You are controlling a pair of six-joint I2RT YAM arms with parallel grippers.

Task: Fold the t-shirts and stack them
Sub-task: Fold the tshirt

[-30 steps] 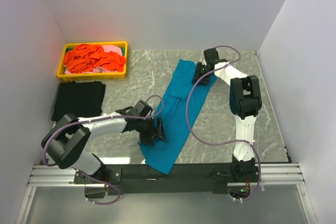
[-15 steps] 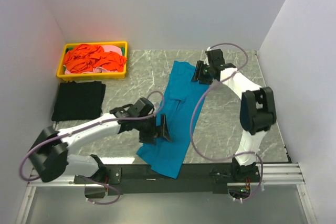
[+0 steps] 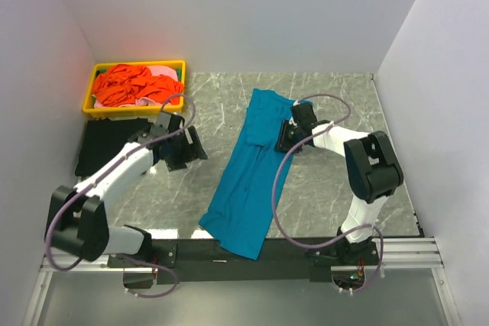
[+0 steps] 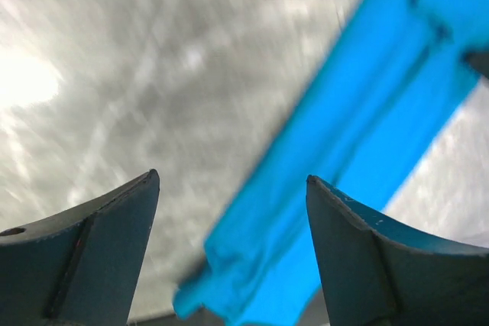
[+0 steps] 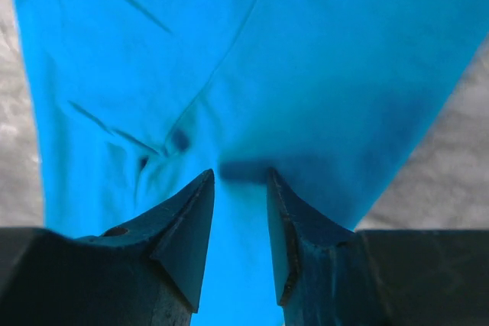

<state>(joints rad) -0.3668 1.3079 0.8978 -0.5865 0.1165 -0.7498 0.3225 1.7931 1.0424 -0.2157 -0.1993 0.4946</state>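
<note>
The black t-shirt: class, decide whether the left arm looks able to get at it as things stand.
Probably yes: the left gripper hangs open just beside the black t-shirt, with nothing between them.

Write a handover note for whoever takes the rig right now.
Left gripper: open, empty, above the table, left of the blue shirt.
Right gripper: jaws narrow, tips at the blue shirt's far part; a pinch can't be confirmed.
Blue shirt: long folded strip across mid-table. Black shirt: folded flat at left. Orange and pink shirts: heaped in the yellow tray.
Done: black shirt folded. Left: finish the blue one, stack it, then fold the tray's shirts.
</note>
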